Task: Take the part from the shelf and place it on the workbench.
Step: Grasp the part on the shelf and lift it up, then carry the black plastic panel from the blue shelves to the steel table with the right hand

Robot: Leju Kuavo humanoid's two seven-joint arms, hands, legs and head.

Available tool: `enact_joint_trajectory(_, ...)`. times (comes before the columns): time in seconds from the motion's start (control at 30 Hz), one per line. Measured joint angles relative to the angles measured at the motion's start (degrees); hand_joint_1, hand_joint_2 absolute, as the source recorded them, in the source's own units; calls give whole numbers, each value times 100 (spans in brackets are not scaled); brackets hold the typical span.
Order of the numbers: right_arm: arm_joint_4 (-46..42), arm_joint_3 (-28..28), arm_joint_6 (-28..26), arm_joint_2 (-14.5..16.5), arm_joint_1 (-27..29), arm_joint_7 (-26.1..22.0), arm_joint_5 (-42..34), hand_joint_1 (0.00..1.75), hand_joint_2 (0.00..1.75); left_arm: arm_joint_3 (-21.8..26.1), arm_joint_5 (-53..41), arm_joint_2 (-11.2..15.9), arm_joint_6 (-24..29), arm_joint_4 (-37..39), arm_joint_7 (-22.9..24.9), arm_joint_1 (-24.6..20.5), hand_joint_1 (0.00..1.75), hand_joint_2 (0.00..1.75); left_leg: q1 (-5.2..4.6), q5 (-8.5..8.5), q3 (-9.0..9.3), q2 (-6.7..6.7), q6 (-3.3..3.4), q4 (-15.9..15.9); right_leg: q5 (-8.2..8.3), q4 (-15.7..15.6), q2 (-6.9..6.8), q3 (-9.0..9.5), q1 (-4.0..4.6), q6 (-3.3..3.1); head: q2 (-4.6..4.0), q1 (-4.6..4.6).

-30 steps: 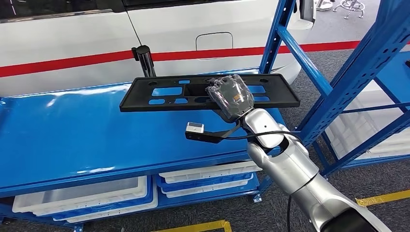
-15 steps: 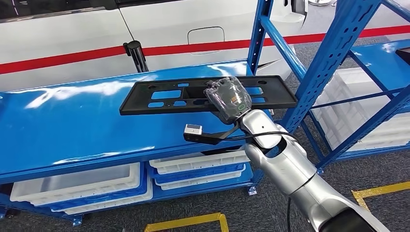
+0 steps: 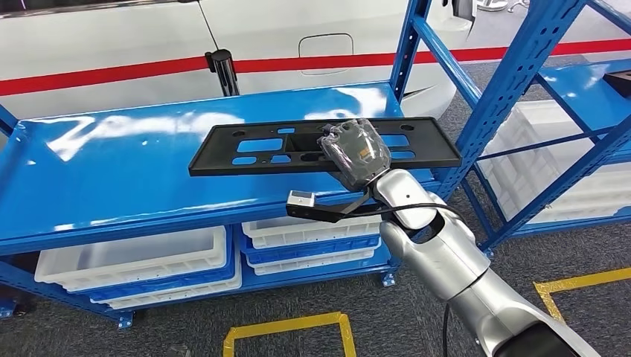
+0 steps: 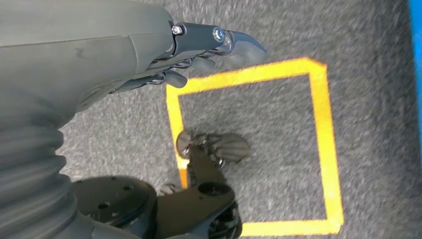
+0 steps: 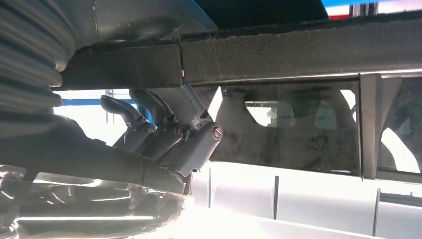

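Spanning the head view, the glossy blue metal workbench [image 3: 126, 171] lies under the long flat black plastic part with cut-out slots [image 3: 253, 149], which looks carried above the surface rather than resting on it, though contact cannot be ruled out. By that reading the fetch from the blue steel shelf frame [image 3: 513, 82] is done and the set-down and release remain. The right hand [image 3: 356, 152] grasps the part's near edge from above. Its wrist view adds what the head view hides: dark fingers [image 5: 149, 119] curled over the part's upper side. The left hand [image 4: 199, 55] hangs over grey carpet and a yellow taped floor square [image 4: 318, 144], fingers loosely curled and holding nothing.
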Motion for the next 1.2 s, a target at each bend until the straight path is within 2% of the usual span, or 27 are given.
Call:
enact_joint_trajectory(0.03, -2, -1, 1, 0, -6, 0, 1, 175, 175, -1, -1, -2, -1, 0, 1, 0, 0, 175, 0, 39, -68, -1, -33, 28, 58, -419, -2, 302, -20, 40, 0, 3)
enact_joint_trajectory(0.1, -10, -2, 6, 5, -13, 2, 9, 175, 175, -2, -2, -5, 0, 0, 6, -3, 0, 175, -12, 111, -185, -1, -103, 99, 68, -1111, 9, 758, -8, 27, 1, -6)
enact_joint_trajectory(0.17, -16, -4, 23, 7, -6, 10, 22, 175, 175, -2, -3, -5, 1, 1, 24, 4, 0, 175, -16, 197, -252, -5, -166, 134, 58, -1274, 23, 819, 33, -62, 0, -24)
enact_joint_trajectory(0.23, -15, -4, 44, 6, 1, 22, 32, 175, 175, -1, -3, -5, 3, 3, 50, 19, 0, 175, 18, 176, -315, -14, -226, 178, 142, -1263, 12, 723, -4, -189, 0, -32)
enact_joint_trajectory(0.27, -16, -4, 53, 9, -1, 27, 34, 175, 175, -1, -3, -5, 4, 5, 61, 26, 0, 175, 35, 23, -374, -22, -258, 296, 197, -1266, 4, 675, -21, -265, 0, -33)
enact_joint_trajectory(0.33, -16, -4, 80, 17, -6, 33, 36, 175, 175, -1, -3, -5, 6, 7, 80, 30, 0, 175, 57, -537, -547, -40, -316, 847, 315, -1271, -8, 561, -20, -371, 0, -40)
enact_joint_trajectory(0.37, -16, -4, 92, 18, -3, 34, 37, 175, 175, -1, -5, -5, 4, 7, 87, 30, 0, 175, 65, -809, -636, -45, -339, 1227, 376, -1268, -11, 486, -10, -395, 0, -40)
enact_joint_trajectory(0.4, -15, -3, 101, 18, 3, 34, 38, 175, 175, -2, -8, -5, 3, 7, 93, 30, 0, 175, 72, -970, -687, -47, -354, 1561, 439, -1264, -12, 404, 2, -398, 0, -41)
enact_joint_trajectory(0.43, -15, -3, 106, 17, 9, 34, 38, 175, 175, -2, -10, -5, 2, 7, 97, 29, 0, 175, 78, -1002, -674, -47, -359, 1764, 503, -1260, -12, 320, 11, -395, 0, -40)
enact_joint_trajectory(0.47, -15, -2, 108, 16, 13, 34, 39, 175, 175, -1, -11, -5, 3, 7, 99, 29, 0, 175, 82, -919, -572, -47, -350, 1786, 563, -1257, -10, 240, 18, -386, 0, -42)
enact_joint_trajectory(0.53, -16, -2, 115, 17, 7, 34, 38, 175, 175, 0, -6, -4, 8, 6, 101, 19, 0, 175, 76, -672, -76, -57, -287, 1281, 678, -1254, -6, 109, 24, -358, 0, -43)
enact_joint_trajectory(0.6, -17, -3, 131, 33, -7, 34, 36, 175, 175, 1, 14, 8, 13, 3, 95, 1, 0, 175, 44, -688, 506, -71, -202, 507, 779, -1255, -7, 30, 37, -302, 0, -38)
enact_joint_trajectory(0.63, -17, -2, 143, 48, -15, 34, 35, 175, 175, 2, 25, 14, 14, 2, 89, -4, 0, 175, 19, -748, 670, -78, -164, 255, 829, -1261, -14, 11, 35, -266, 0, -37)
enact_joint_trajectory(0.67, -16, 0, 157, 66, -19, 33, 34, 175, 175, 2, 34, 19, 14, 2, 82, -3, 0, 175, -6, -782, 730, -76, -132, 126, 883, -1279, -21, 1, 31, -219, 0, -36)
enact_joint_trajectory(0.73, -13, 3, 186, 90, -22, 24, 33, 175, 175, 3, 40, 15, 14, 2, 72, 7, 0, 175, -23, -664, 696, -58, -56, 43, 943, -1309, -28, -25, 27, -151, 0, -35)
enact_joint_trajectory(0.77, -10, 4, 196, 96, -28, 15, 31, 175, 175, 4, 43, 11, 14, 2, 69, 9, 0, 175, -21, -578, 656, -42, -14, 5, 863, -1252, -25, -75, 32, -152, 0, -31)
enact_joint_trajectory(0.83, -4, 5, 205, 96, -38, -8, 22, 175, 175, 7, 53, 4, 15, 3, 66, 10, 0, 175, -7, -403, 515, -15, 46, -39, 409, -781, -16, -255, 31, -233, 0, -22)
enact_joint_trajectory(0.9, 11, 8, 204, 98, -27, -31, 8, 175, 175, 15, 72, 3, 17, 4, 66, 17, 0, 175, -15, -253, 322, -9, 65, -33, -49, -16, -11, -431, 20, -268, 1, -22)
enact_joint_trajectory(0.93, 22, 11, 203, 101, -11, -39, 4, 175, 175, 21, 79, 3, 19, 4, 66, 21, 0, 175, -14, -178, 223, -5, 53, -29, -106, 257, -11, -442, 18, -226, 0, -22)
enact_joint_trajectory(0.97, 32, 15, 200, 108, 9, -45, 9, 175, 175, 27, 84, 2, 18, 4, 65, 23, 0, 175, -12, -102, 121, -2, 37, -23, -58, 376, -11, -376, 15, -157, 1, -20)
enact_joint_trajectory(1.0, 40, 21, 197, 120, 28, -46, 19, 175, 175, 31, 87, 0, 18, 4, 62, 24, 0, 175, -8, -31, 23, 1, 15, -13, 61, 278, -12, -204, 9, -83, 0, -21)
enact_joint_trajectory(1.03, 46, 29, 194, 138, 42, -46, 30, 175, 175, 35, 89, -3, 17, 4, 59, 24, 0, 175, -5, 33, -68, 2, -13, 9, 165, 4, -13, 56, -3, -28, -1, -19)
enact_joint_trajectory(1.07, 49, 38, 192, 163, 49, -46, 42, 175, 175, 38, 90, -4, 16, 3, 55, 23, 0, 175, -14, 84, -159, 2, -46, 45, 180, -407, -13, 384, -5, -6, 0, -16)
enact_joint_trajectory(1.1, 51, 45, 192, 192, 53, -46, 50, 175, 175, 41, 89, -6, 16, 3, 52, 22, 0, 175, -24, 133, -238, 3, -80, 85, 123, -811, -5, 658, 3, -20, 1, -24)
enact_joint_trajectory(1.13, 52, 54, 192, 221, 60, -45, 62, 175, 175, 44, 87, -6, 16, 2, 53, 19, 0, 175, -36, 184, -299, 4, -109, 118, 40, -1105, 2, 833, 12, -53, 1, -30)
enact_joint_trajectory(1.17, 56, 61, 195, 244, 75, -45, 75, 175, 175, 46, 81, -5, 16, 3, 58, 21, 0, 175, -39, 240, -348, 3, -133, 132, -25, -1270, 9, 907, 36, -95, 2, -39)
enact_joint_trajectory(1.2, 65, 70, 199, 259, 103, -44, 92, 175, 175, 48, 68, -4, 17, 4, 70, 29, 0, 175, -26, 301, -381, 1, -161, 131, -23, -1301, 11, 860, 37, -150, 1, -50)
